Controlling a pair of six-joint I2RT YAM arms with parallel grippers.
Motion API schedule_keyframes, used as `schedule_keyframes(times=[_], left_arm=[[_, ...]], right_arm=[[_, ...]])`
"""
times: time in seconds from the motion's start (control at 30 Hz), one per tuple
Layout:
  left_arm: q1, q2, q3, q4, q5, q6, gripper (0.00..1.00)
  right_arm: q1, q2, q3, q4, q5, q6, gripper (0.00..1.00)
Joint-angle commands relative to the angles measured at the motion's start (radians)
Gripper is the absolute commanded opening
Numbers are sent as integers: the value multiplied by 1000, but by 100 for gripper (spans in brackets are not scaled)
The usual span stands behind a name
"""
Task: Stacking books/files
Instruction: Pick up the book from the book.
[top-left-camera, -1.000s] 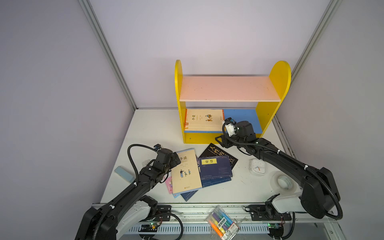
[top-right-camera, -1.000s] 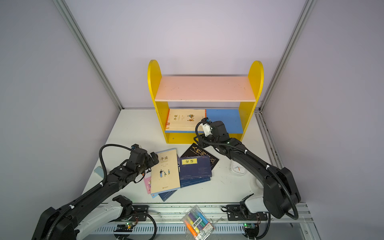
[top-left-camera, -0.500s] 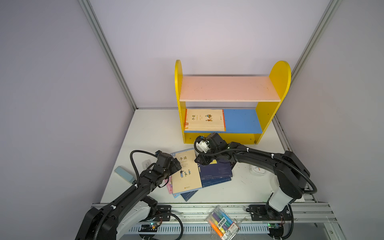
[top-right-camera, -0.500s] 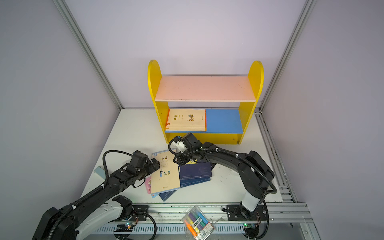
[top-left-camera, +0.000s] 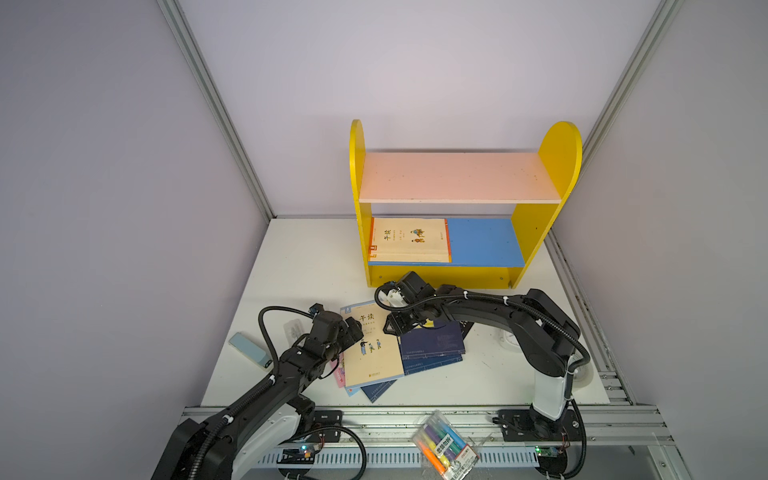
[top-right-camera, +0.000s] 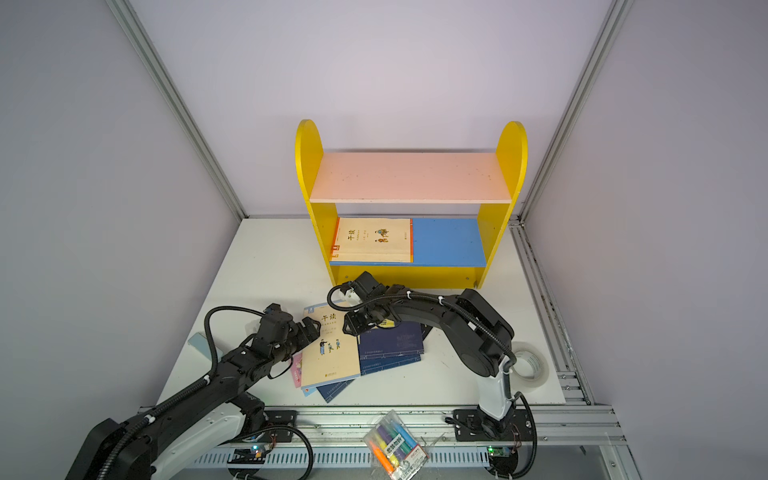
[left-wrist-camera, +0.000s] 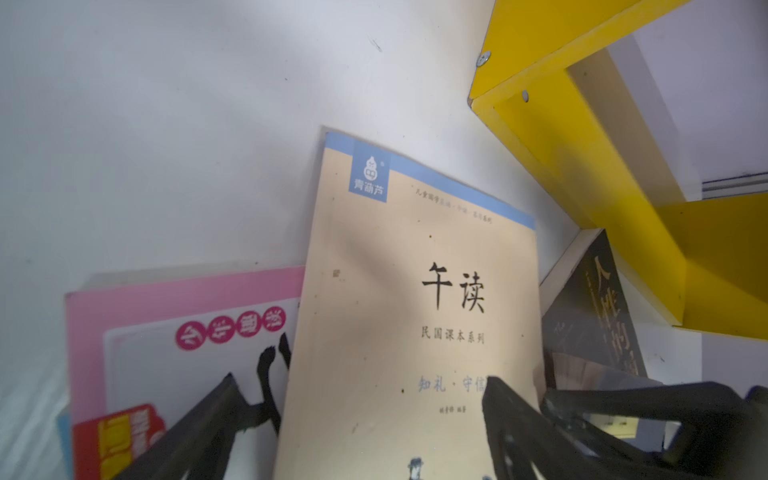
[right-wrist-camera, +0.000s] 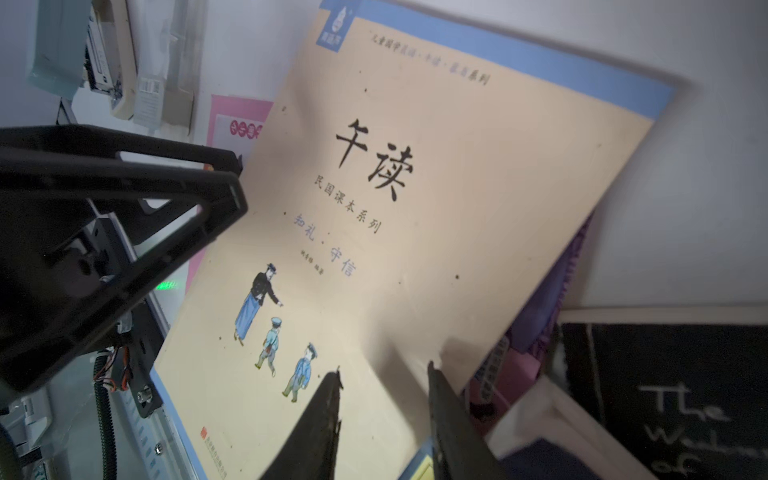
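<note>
A loose pile of books lies at the table's front, with a cream book (top-left-camera: 372, 353) (top-right-camera: 330, 355) (left-wrist-camera: 399, 316) (right-wrist-camera: 415, 232) on top. Navy books (top-left-camera: 432, 347) (top-right-camera: 390, 345) lie under its right side. A pink book (top-left-camera: 338, 372) (left-wrist-camera: 187, 316) shows at its left and a black book (left-wrist-camera: 594, 316) (right-wrist-camera: 665, 395) behind. My left gripper (top-left-camera: 351, 336) (left-wrist-camera: 361, 390) is open, straddling the cream book's left edge. My right gripper (top-left-camera: 392, 328) (right-wrist-camera: 382, 374) hangs over its right edge, jaws narrow but apart. Another cream book (top-left-camera: 409, 240) (top-right-camera: 372, 240) lies on the shelf's blue board.
The yellow shelf (top-left-camera: 440, 282) stands just behind the pile, its pink top board bare. A marker pack (top-left-camera: 444, 446) lies on the front rail. A tape roll (top-right-camera: 525, 365) sits at the right, a pale blue block (top-left-camera: 249, 349) at the left.
My right arm swung from the shelf front down and left to the cream book on the pile, its jaws narrowing. My left gripper shifted slightly along that book's left edge.
</note>
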Motion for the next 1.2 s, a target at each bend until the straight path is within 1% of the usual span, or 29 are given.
schedule_keyframes(times=[0.0, 0.17, 0.3, 0.4, 0.5, 0.53, 0.6, 0.77, 0.83, 0.93, 1.03, 1.17], left_arm=[[1, -6, -25, 29, 34, -45, 92], [0, -16, -46, 81, 45, -66, 87], [1, -14, -84, 176, 69, -104, 82], [2, -13, -82, 183, 83, -108, 78], [1, -21, -76, 177, 88, -107, 68], [1, -24, -73, 175, 85, -107, 63], [2, -30, -70, 182, 85, -104, 55], [3, -22, -52, 192, 83, -97, 30], [3, -19, -47, 183, 71, -95, 17], [4, -20, -47, 176, 61, -94, 1], [10, -28, -49, 169, 60, -92, 0], [18, -60, -51, 179, 69, -83, 0]], right_arm=[[1, 19, 9, -1, -1, 19, 38], [1, 35, 7, -3, 0, 19, 38], [1, 47, 6, -3, -8, 20, 37], [1, 51, 5, 1, -8, 23, 37], [1, 57, 6, 6, -9, 28, 37], [1, 59, 5, 6, -9, 30, 37], [1, 60, 5, 6, -8, 29, 37], [1, 54, 4, 8, -6, 32, 37], [1, 49, 5, 7, -6, 29, 37], [1, 35, 12, 5, 0, 24, 37], [-2, 12, 20, 6, 10, 15, 38], [-25, -46, 17, 18, 57, 8, 39]])
